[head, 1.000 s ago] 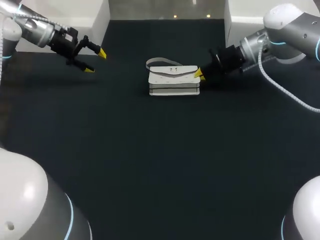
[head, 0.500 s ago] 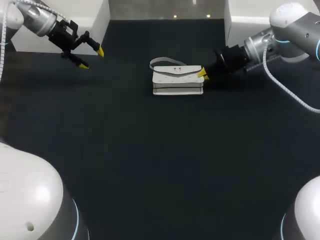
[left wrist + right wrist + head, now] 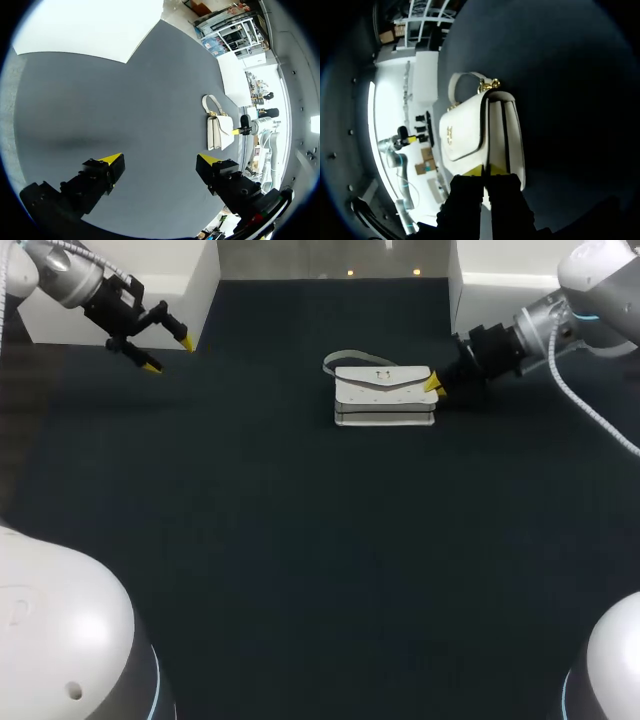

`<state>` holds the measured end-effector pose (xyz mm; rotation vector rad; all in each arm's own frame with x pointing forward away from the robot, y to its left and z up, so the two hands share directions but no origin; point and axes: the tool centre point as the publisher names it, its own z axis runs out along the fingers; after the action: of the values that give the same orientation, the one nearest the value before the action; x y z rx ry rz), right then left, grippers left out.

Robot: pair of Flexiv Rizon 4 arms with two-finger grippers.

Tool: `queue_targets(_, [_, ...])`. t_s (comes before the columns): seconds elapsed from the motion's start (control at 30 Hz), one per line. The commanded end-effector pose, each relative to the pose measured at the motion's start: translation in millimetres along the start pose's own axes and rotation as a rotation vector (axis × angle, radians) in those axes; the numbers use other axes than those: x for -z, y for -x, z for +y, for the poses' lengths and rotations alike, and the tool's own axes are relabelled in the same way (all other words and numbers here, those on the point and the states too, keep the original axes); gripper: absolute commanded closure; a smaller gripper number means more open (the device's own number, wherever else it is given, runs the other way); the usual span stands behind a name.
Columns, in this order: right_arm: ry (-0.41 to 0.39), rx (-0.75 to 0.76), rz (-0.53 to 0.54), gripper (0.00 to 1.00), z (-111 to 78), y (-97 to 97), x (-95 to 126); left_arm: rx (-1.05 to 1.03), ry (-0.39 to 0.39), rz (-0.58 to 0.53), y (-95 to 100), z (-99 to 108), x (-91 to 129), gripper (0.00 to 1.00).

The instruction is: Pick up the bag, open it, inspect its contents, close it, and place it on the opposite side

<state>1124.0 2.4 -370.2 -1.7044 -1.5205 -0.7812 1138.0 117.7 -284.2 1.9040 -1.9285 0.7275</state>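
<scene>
- Right gripper [image 3: 434, 386] comes in from the right, its yellow tips drawn close together and pinched on the right end of the white bag [image 3: 385, 395]. In its own wrist view the tips bite the bag's edge, so the grasp looks made.
- The bag sits toward the far side of the dark table [image 3: 300, 540], a little right of the middle. It is resting on the surface or barely off it; the views do not settle which.
- Its flap lies flat and closed, and its strap [image 3: 345, 360] loops off the far-left corner.
- Left gripper [image 3: 168, 354] hangs at the far left, well apart from the bag, fingers spread wide and empty.
- Judgement: the bag is already gripped and being moved to the right. With the flap down and nothing on show inside, opening and inspecting are not under way.
- The flap is already closed and the move to the opposite side is under way.
</scene>
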Motion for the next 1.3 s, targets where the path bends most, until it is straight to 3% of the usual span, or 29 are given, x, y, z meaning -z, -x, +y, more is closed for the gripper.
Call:
queue_targets(0.03, [0.022, 0.004, -0.044, 1.00, -1.8, 11.1, 35.5, -0.013, 0.003, -0.037, 3.8, 7.0, 13.4, 0.00])
queue_targets(0.37, [0.052, 0.041, -0.112, 1.00, 10.9, 47.7, 97.3, -0.038, 0.007, -0.194, 22.5, 8.3, 30.4, 0.00])
queue_targets(0.67, [0.089, 0.033, -0.151, 1.00, 21.5, 84.0, 145.0, -0.047, -0.006, -0.259, 34.1, 8.3, 40.7, 0.00])
queue_targets(1.3, [0.117, 0.002, -0.220, 1.00, 48.5, 127.6, 216.1, -0.049, -0.018, -0.371, 45.0, 12.1, 49.6, 0.00])
